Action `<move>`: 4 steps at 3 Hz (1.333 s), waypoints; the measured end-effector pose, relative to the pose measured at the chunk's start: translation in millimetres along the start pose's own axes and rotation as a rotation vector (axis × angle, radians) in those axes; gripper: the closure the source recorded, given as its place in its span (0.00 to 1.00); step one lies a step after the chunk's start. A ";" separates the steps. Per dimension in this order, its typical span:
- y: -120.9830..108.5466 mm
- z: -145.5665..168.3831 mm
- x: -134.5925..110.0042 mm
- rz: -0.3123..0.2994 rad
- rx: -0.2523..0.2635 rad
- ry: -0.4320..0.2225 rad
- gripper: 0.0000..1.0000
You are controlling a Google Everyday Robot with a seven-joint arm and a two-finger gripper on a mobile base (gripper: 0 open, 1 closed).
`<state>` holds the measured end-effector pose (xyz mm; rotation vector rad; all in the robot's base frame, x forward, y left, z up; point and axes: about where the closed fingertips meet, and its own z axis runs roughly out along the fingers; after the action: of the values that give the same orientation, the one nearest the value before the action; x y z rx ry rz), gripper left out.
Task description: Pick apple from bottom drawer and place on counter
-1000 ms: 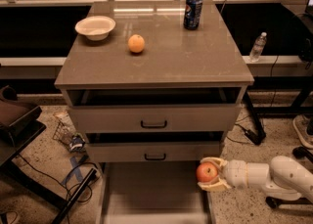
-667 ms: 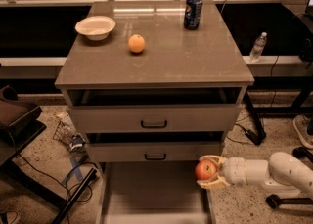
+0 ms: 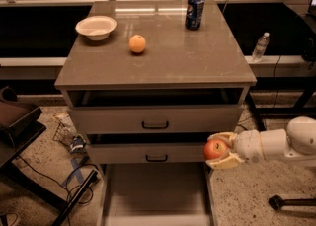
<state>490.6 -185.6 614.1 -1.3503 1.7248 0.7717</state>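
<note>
— When reading nearest first, down and left of the jaws?
— Shows the bottom drawer (image 3: 155, 193), pulled out toward the camera, pale floor facing up, thin walls either side.
— And at the jaws themselves?
— Puts the gripper (image 3: 217, 150) off the cabinet's right front corner, above the far end of that drawer's right wall. Closed narrow around the apple (image 3: 214, 149): one finger over it, one under, red skin toward the camera. Held in the air, clear of the drawer floor.
— Behind the jaws?
— Trails a pale arm (image 3: 269, 143) away to the right.
— Just left of them?
— Meets the middle drawer (image 3: 123, 154), level with the jaws, dark handle at its centre. Up and left, the top drawer (image 3: 113, 120), likewise handled, a dark gap over each.
— Higher and farther?
— Reaches the counter (image 3: 197, 64), well above the jaws. On it, up and left of the jaws, an orange (image 3: 138, 43); farther left, a white bowl (image 3: 96, 26). Nearly straight above the jaws, near the back edge, a blue can (image 3: 194, 11), upright.
— Beyond?
— Catches a clear bottle (image 3: 259, 47), up and right of the jaws, past the counter's right side, standing upright.
</note>
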 end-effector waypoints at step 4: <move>-69.7 -95.6 -174.2 0.018 0.164 0.014 1.00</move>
<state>557.3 -198.7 813.4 -1.2333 1.7725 0.6179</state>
